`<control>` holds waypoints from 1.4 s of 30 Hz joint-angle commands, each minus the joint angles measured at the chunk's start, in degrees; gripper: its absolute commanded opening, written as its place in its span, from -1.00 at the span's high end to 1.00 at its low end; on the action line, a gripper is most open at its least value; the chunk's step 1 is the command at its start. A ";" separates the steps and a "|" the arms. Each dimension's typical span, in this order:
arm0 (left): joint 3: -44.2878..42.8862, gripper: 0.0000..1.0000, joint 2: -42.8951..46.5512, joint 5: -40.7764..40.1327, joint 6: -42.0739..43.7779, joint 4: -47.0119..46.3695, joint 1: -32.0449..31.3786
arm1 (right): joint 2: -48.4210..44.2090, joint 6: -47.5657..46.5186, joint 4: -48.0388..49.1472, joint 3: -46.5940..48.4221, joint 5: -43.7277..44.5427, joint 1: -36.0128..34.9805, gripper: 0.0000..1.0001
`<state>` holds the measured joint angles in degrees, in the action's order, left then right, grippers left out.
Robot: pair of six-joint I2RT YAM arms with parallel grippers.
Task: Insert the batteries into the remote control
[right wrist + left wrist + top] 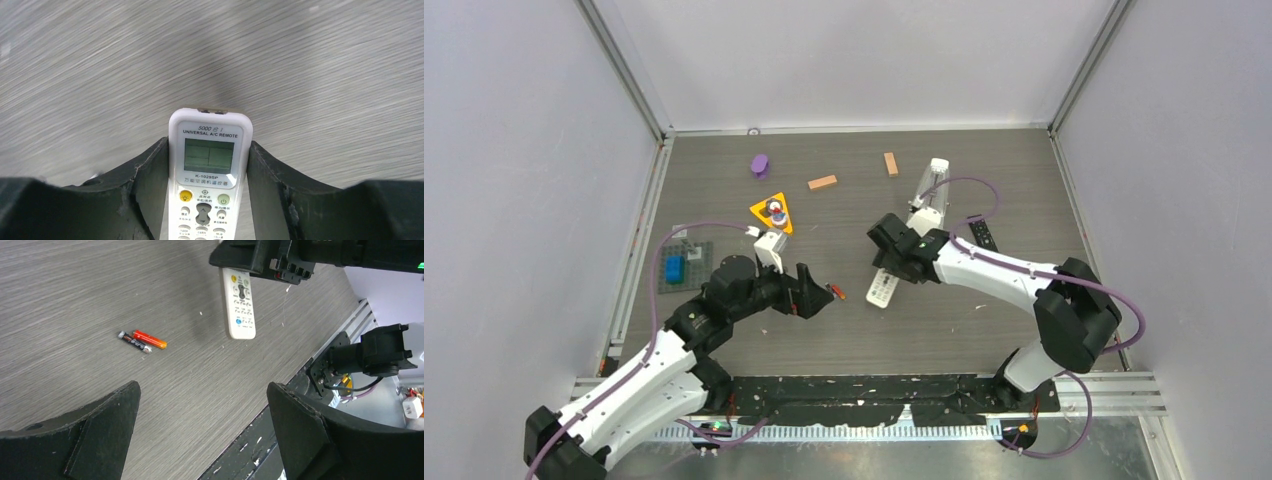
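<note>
My right gripper (209, 144) is shut on the white remote control (210, 165), its fingers pressed against both long sides, buttons and screen facing up. From above, the remote control (883, 290) sticks out toward the near edge under the right gripper (894, 262). In the left wrist view the remote control (239, 305) seems raised slightly off the table. Two batteries lie side by side on the wood: one red-orange (150, 339), one dark (134, 342). My left gripper (202, 387) hovers open near them, holding nothing; seen from above, the left gripper (824, 295) is left of the remote.
At the back lie a purple piece (760, 165), a yellow triangle (773, 212), two orange-brown blocks (822, 182) (891, 164) and a white device (929, 185). A black remote (982, 235) lies right of it. A grey plate with a blue block (682, 268) sits left.
</note>
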<state>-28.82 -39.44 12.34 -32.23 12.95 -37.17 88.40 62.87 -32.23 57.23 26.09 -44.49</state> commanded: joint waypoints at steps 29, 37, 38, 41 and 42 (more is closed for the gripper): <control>-8.96 -0.99 2.76 16.05 -24.68 -12.08 3.60 | -20.34 -9.68 80.71 -11.10 -45.51 -8.24 0.55; -5.76 -0.78 2.29 27.32 -35.74 -30.21 5.26 | -15.93 -3.03 94.41 -11.19 -48.50 -8.05 0.38; -5.40 -0.73 2.38 27.89 -36.02 -31.09 5.26 | -14.91 -1.68 95.66 -11.27 -48.58 -8.02 0.36; -5.29 -0.42 2.45 29.53 -35.71 -31.66 5.26 | -12.76 0.35 99.82 -10.58 -49.75 -7.83 0.34; -5.35 -0.25 2.33 29.97 -35.37 -31.67 5.27 | -11.75 1.03 100.83 -10.21 -49.96 -7.82 0.34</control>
<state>-34.52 -37.08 37.43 -66.17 -13.17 -32.21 74.87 59.07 56.21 45.17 -21.76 -52.64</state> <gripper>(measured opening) 0.757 0.576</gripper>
